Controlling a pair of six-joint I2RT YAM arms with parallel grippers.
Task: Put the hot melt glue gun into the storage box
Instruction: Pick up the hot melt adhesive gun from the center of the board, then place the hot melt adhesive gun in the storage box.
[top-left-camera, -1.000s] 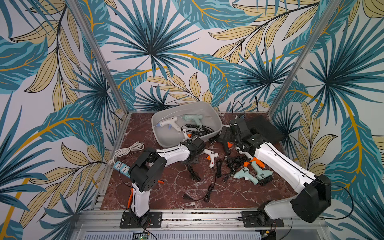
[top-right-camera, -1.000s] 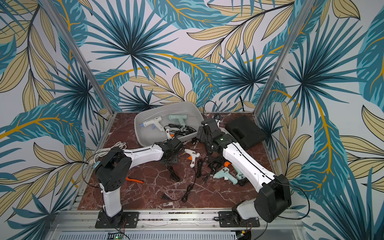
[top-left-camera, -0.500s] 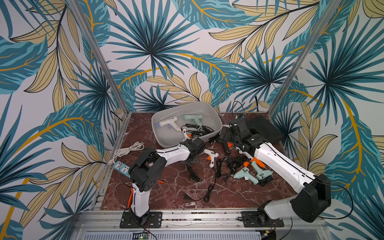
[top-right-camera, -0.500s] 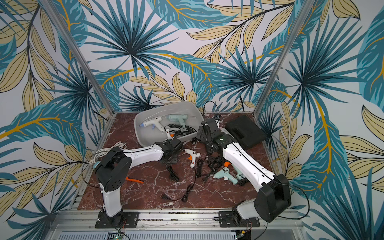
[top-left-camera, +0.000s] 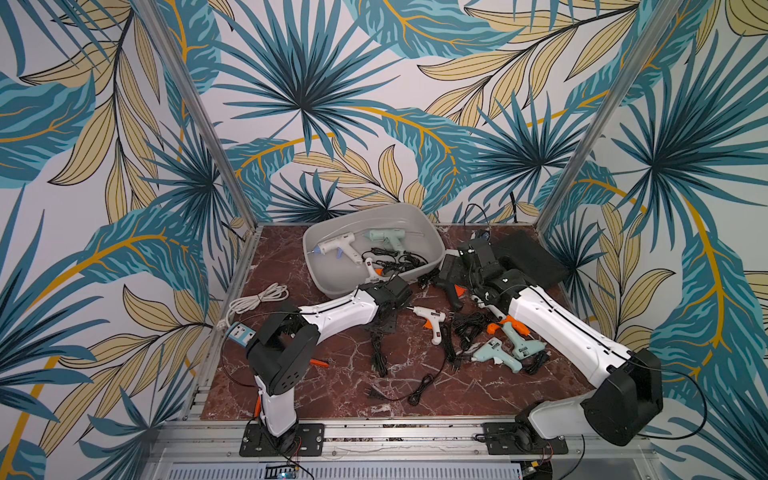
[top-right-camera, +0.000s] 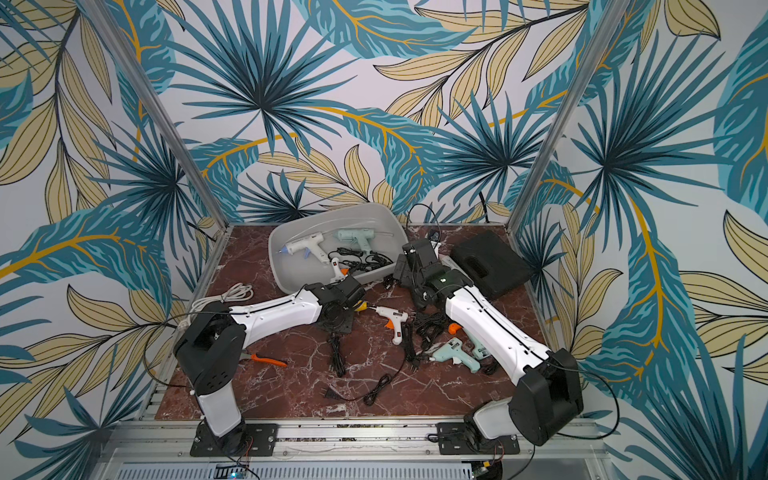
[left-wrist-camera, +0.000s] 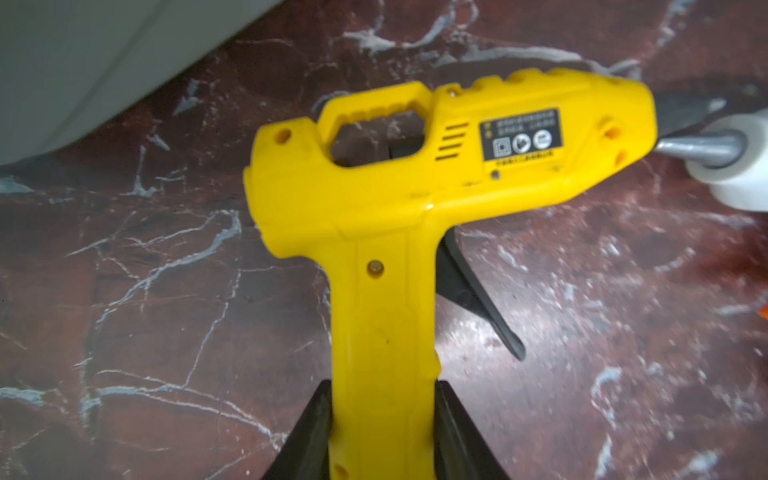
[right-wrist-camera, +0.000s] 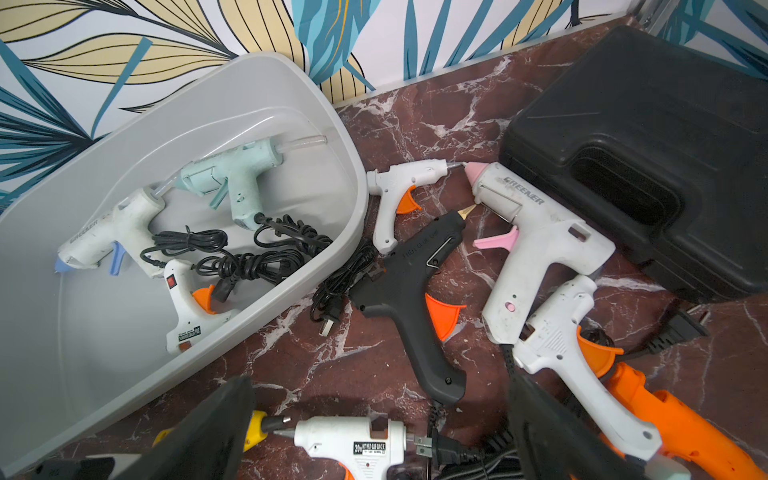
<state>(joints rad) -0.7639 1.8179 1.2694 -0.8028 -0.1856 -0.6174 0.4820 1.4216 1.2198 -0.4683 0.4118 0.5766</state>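
Note:
My left gripper (left-wrist-camera: 382, 386) is shut on the handle of a yellow hot melt glue gun (left-wrist-camera: 415, 187). It holds the gun low over the marble, just in front of the near wall of the light grey storage box (top-left-camera: 432, 249) (left-wrist-camera: 83, 62). In a top view only a yellow tip (top-right-camera: 361, 306) shows past the wrist. The box (right-wrist-camera: 332, 124) holds a white gun, a mint gun and a small white gun with their cords. My right gripper (right-wrist-camera: 380, 384) (top-left-camera: 449, 272) stands open above a black glue gun (right-wrist-camera: 415, 291) with an orange trigger, beside the box.
Several more glue guns lie loose to the right: a white one with a pink trigger (right-wrist-camera: 540, 249), a small white one (top-left-camera: 428, 320), mint ones (top-left-camera: 494, 353), an orange one (right-wrist-camera: 685, 428). A black hard case (top-left-camera: 528, 257) sits back right. Black cords (top-left-camera: 378, 353), a white power strip cable (top-left-camera: 257, 299) and orange pliers (top-right-camera: 266, 359) lie on the marble.

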